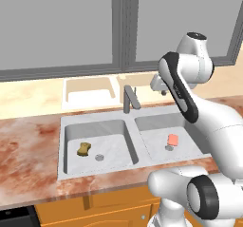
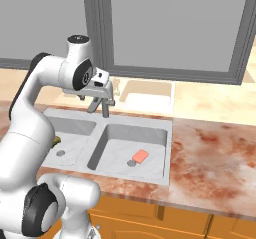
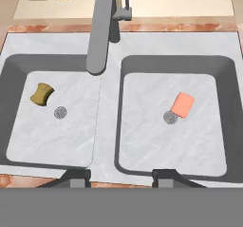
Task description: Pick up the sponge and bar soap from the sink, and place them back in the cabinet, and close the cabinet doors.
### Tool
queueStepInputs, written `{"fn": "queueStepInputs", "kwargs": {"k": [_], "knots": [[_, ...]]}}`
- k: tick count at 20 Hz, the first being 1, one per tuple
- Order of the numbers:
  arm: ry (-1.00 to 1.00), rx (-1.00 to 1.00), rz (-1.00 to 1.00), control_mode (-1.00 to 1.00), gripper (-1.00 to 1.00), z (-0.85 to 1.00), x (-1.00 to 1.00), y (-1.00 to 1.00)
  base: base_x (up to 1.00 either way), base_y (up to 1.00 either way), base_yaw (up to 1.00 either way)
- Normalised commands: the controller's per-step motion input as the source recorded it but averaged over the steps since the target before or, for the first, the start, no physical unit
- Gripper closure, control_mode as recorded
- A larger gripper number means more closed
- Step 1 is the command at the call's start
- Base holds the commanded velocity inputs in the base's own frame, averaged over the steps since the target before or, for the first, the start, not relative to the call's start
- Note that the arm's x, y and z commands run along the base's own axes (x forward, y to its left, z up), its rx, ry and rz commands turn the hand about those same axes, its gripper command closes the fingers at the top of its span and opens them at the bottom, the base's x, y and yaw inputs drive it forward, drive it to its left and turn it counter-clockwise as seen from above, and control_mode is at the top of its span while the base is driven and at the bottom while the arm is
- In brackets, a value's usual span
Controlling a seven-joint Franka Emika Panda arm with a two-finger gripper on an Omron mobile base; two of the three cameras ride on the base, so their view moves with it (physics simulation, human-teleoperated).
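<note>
Mustard, pinched-waist sponge (image 1: 84, 149) lies flat in the left basin of the pale marbled sink (image 1: 97, 118). Right base view: salmon bar soap (image 2: 140, 156), rounded block, touches the right drain. Hand view: soap's long axis runs near-far, slightly tilted; pincer (image 3: 122, 176) wide open, empty.

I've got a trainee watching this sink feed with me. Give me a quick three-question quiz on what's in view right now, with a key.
1. True or false: the sponge and the bar soap lie in the same basin of the sink.
2. Which item lies right beside its basin's drain, overlapping its edge as seen in the hand view? A) sponge B) bar soap
3. Fill in: the faucet spout ends over the ___ basin in the hand view.

Key:
1. False; the sponge is in the left basin, the soap in the right.
2. B
3. left
</note>
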Motion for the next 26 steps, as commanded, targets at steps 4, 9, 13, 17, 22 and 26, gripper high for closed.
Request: {"fn": "queueStepInputs", "kwargs": {"k": [4,9,13,17,22,26], "knots": [[0.00,0.00,0.00,-1.00,-1.00,0.00,0.00,-0.11,0.00,0.00,0.00],[0.00,0.00,-0.02,-1.00,-1.00,0.00,0.00,-0.19,0.00,0.00,0.00],[0.00,0.00,-0.05,-1.00,-1.00,-0.05,0.00,-0.23,0.00,0.00,0.00],[0.00,0.00,-0.12,-1.00,-1.00,-0.06,0.00,-0.15,0.00,0.00,0.00],[0.07,0.00,-0.13,-1.00,-1.00,-0.04,0.00,-0.08,0.00,0.00,0.00],[0.10,-0.01,-0.09,-1.00,-1.00,-0.14,0.00,-0.19,0.00,0.00,0.00]]}}
